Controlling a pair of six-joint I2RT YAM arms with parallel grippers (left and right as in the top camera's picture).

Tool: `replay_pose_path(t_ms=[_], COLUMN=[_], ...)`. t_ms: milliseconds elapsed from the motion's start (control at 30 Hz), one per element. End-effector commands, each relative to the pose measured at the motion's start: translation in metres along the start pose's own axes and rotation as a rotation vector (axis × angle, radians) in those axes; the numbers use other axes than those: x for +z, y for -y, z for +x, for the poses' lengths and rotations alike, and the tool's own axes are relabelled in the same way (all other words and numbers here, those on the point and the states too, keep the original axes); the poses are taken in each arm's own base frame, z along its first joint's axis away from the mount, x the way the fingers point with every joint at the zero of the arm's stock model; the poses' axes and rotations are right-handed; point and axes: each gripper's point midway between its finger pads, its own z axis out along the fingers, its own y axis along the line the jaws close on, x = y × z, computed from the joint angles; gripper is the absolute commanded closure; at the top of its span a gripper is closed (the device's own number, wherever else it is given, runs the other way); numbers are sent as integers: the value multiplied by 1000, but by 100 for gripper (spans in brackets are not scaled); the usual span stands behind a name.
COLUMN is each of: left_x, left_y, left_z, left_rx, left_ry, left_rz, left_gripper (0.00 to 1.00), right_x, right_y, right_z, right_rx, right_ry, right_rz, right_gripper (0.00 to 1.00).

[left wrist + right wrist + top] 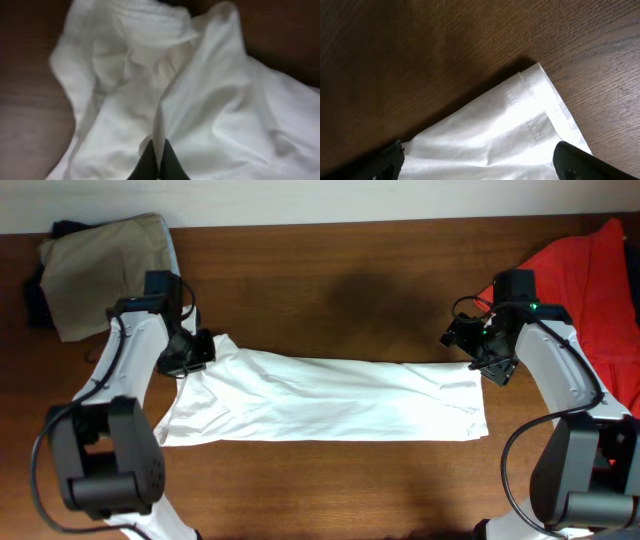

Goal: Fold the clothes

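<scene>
Where the overhead camera looks down, the white shirt [330, 400] lies as a long, flattened band across the wooden table [330, 290], its left end bunched and wider. The left gripper [195, 352] sits at the shirt's upper left corner, and the right gripper [492, 362] at its upper right corner. Beyond the shirt's left end, well apart, a khaki garment [105, 270] lies heaped over a dark garment [35, 295]. Beyond the shirt's right end lies a red garment [590, 280].

From the left wrist, the left gripper [158, 162] has its two dark fingers pressed together, with a raised ridge of the white shirt [210, 115] pinched between them. Rumpled cloth spreads ahead of them.

From the right wrist, the right gripper [480, 165] stands with its jaws wide apart, holding nothing. The stitched hem corner of the white shirt [520, 130] lies flat on the table [420, 50], between the two fingers [577, 162].
</scene>
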Motion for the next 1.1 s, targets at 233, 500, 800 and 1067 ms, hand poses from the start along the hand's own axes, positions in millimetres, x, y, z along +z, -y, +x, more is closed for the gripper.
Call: replay_pose_path(t_ms=[233,500,800,1067], left_x=[-27,-47,-54,-43], left_y=[-2,-23,-36,-44], left_z=[21,33,42,50], left_rx=[-97,-161,-221,-246], left_ry=[-46,-89,-108,-123], left_rz=[-22,-157,-238,-280], left_gripper=[100,100,99,72], right_x=[7,7,7,7], right_y=[2,2,2,4], right_z=[-3,-4,-3,-1], right_rx=[10,9,9,11], right_ry=[-6,-5,-6,-16], right_rz=[19,19,19,25], right_gripper=[1,1,1,1])
